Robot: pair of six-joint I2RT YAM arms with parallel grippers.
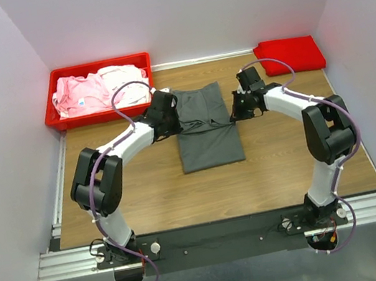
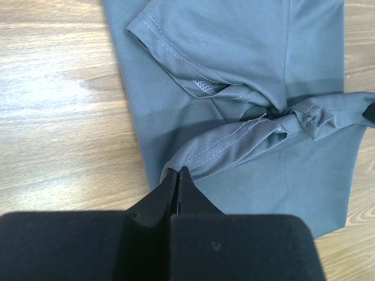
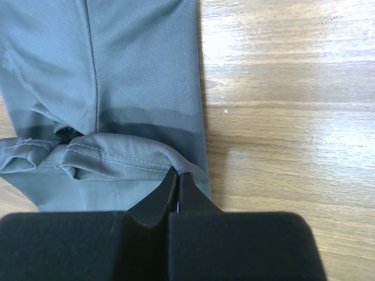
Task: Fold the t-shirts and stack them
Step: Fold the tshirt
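The dark grey t-shirt [image 1: 209, 144] lies mid-table, folded lengthwise into a narrow strip. My left gripper [image 1: 172, 118] is at its left edge and my right gripper [image 1: 235, 115] at its right edge. Seen from the left wrist, the left gripper [image 2: 177, 170] is shut on a stitched hem of the grey t-shirt [image 2: 234, 58], which bunches up and runs across to the right. The right wrist view shows the right gripper [image 3: 178, 171] shut on the other end of that hem, raised over the flat cloth [image 3: 140, 70]. A bright red folded t-shirt [image 1: 289, 55] rests at the back right.
A red plastic bin [image 1: 54, 122] stands at the back left, holding a pale pink t-shirt [image 1: 81, 94] and a white one [image 1: 125, 73]. Bare wooden table [image 1: 280, 168] lies in front of the grey shirt. Walls close in on three sides.
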